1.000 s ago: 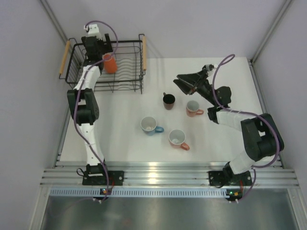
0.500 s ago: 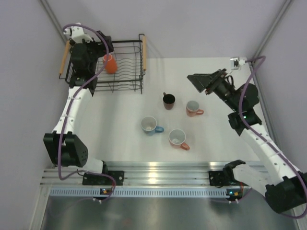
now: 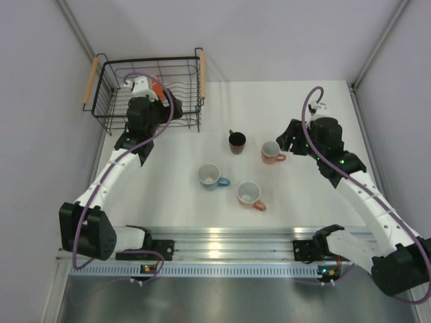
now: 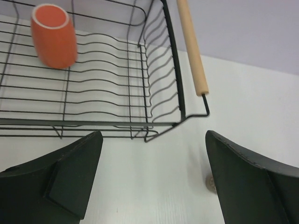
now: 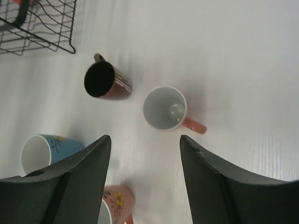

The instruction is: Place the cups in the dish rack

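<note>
Black wire forms the rack [image 3: 101, 111], which sits at the far left corner of the white table [image 3: 323, 114]. Its long axis runs left to right. The two wooden handles [image 3: 89, 81] lie on the short ends and run front to back.

One orange mug [image 4: 53, 35] stands on end inside the rack, near the far side. Its axis is roughly upright, and the end facing the left wrist camera is a closed orange disc with a pale ring.

The left gripper [image 4: 153, 154] hangs over the near edge of the rack. Its fingers are spread wide with nothing between them.

Four mugs stand upright on the table, mouths up, well apart from the rack:
- The dark mug [image 3: 237, 141] is near the table centre, handle pointing away from the arms.
- The salmon mug [image 3: 271, 152] is just right of the dark mug, handle pointing right.
- The blue mug [image 3: 210, 175] is nearer the arms, handle pointing right.
- The second salmon mug [image 3: 249, 194] is nearest the arms, handle pointing right and toward the bases.

The right gripper [image 5: 144, 144] hovers above the table beside the salmon mug. Its fingers are parted and hold nothing. In the right wrist view the salmon mug lies ahead of the gap between the fingers, clear of both.
</note>
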